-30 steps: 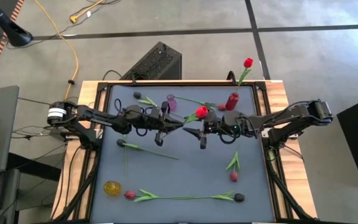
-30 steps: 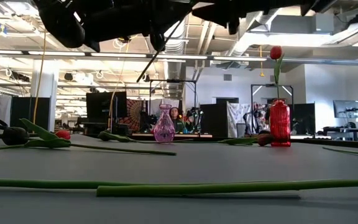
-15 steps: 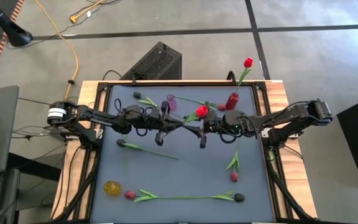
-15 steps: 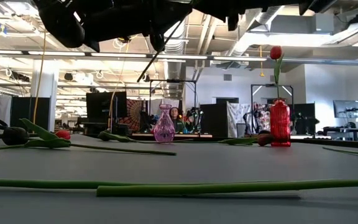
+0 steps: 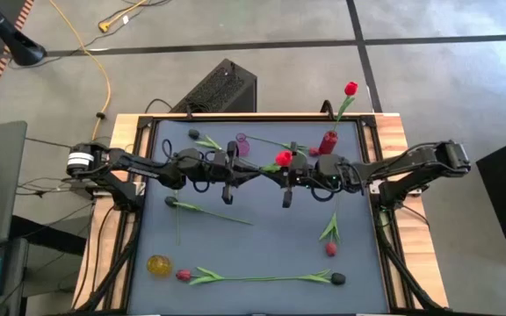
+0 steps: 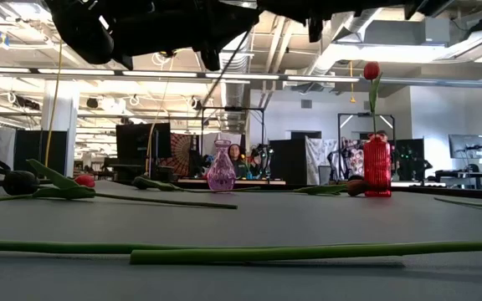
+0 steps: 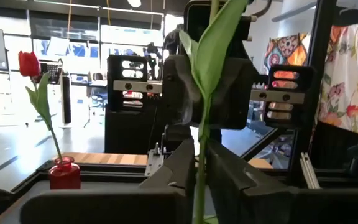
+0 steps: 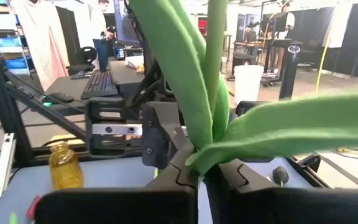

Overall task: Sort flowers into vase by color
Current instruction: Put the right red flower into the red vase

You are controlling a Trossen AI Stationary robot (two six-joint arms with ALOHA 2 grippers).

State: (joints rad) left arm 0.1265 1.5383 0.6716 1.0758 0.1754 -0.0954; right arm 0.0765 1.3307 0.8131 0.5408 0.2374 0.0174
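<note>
Overhead, both the left hand (image 5: 228,188) and right hand (image 5: 286,190) clamp one red tulip (image 5: 282,158), its stem mostly hidden.

Two dark jointed arms with black cable loops; left base silver-capped.

Both arms stretched inward over the middle of the table, wrists nearly level, meeting tip to tip. The left gripper (image 5: 227,182) pointed toward the right one, its fingers (image 7: 178,167) pressed together around a thin stem. The right gripper (image 5: 285,183) faced it, fingers (image 8: 225,177) likewise clamped on the stem.
</note>
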